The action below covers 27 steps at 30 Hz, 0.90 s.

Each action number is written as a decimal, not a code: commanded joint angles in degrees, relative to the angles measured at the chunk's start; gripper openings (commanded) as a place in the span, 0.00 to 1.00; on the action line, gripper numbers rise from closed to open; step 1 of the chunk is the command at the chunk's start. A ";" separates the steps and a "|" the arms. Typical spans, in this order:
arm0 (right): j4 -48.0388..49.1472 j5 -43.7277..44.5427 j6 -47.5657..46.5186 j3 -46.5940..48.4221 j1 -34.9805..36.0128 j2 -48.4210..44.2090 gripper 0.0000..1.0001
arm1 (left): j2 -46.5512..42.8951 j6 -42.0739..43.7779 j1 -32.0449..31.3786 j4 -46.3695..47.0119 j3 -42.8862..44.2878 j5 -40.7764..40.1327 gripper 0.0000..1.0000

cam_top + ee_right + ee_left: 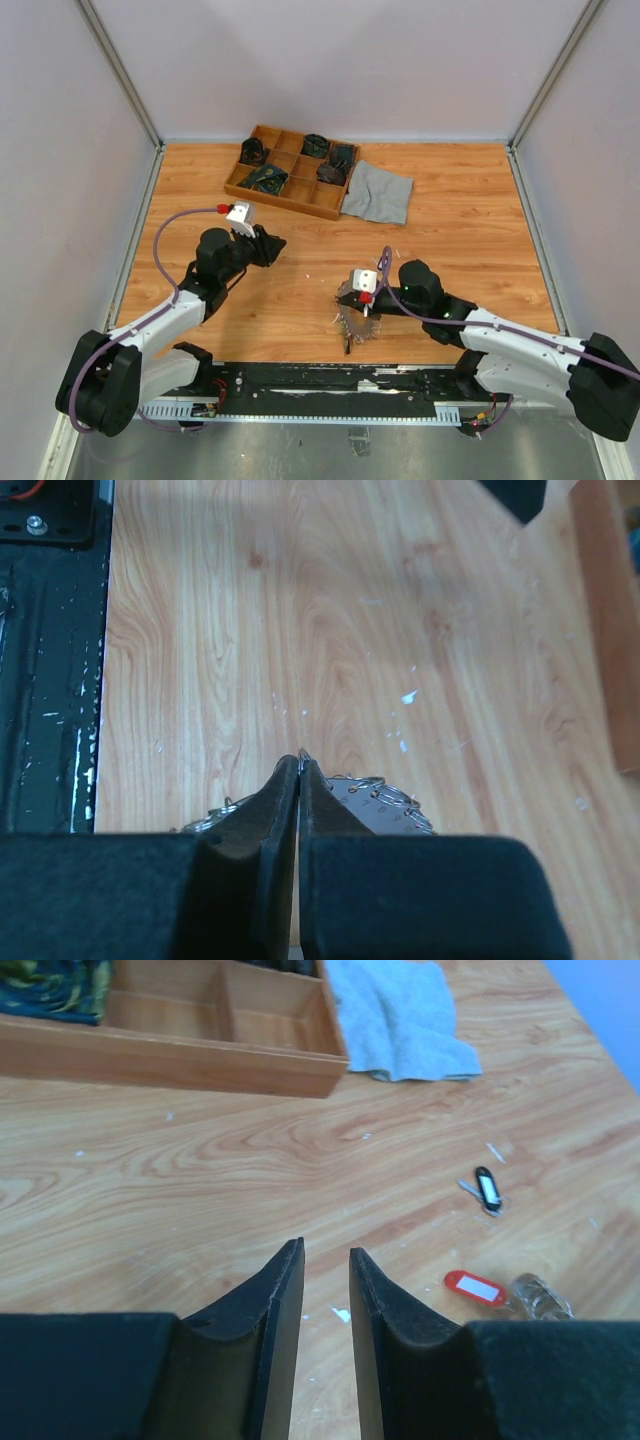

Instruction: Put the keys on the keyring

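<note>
The keyring (355,323) is a spiky grey disc of silver keys held up above the wooden table near the front rail. My right gripper (352,308) is holding it. In the right wrist view the gripper (300,764) is shut on a thin wire loop at the edge of the keyring (385,802). My left gripper (272,246) hovers over bare table left of centre. It is open and empty in the left wrist view (326,1256). That view shows a key with a red tag (472,1287) and a key with a black-and-white tag (487,1188) lying loose to the right.
A wooden compartment tray (300,205) with dark bundles stands at the back, with a grey cloth (378,192) beside it on the right. A black rail (330,385) runs along the front edge. White scraps dot the table. Walls close in on both sides.
</note>
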 commanded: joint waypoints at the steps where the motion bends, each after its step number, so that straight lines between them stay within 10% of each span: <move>1: 12.51 -3.45 -7.16 -3.16 -0.28 -4.95 0.01 | -0.85 1.51 0.34 5.78 -1.21 9.39 0.29; 14: 5.28 -12.31 -22.70 -3.13 -0.22 -10.99 0.00 | -2.38 2.72 -2.84 13.57 -3.28 21.33 0.26; 27: -34.55 -16.36 -45.79 10.22 -0.06 -10.77 0.01 | -2.59 3.09 -3.89 12.96 -3.36 19.98 0.26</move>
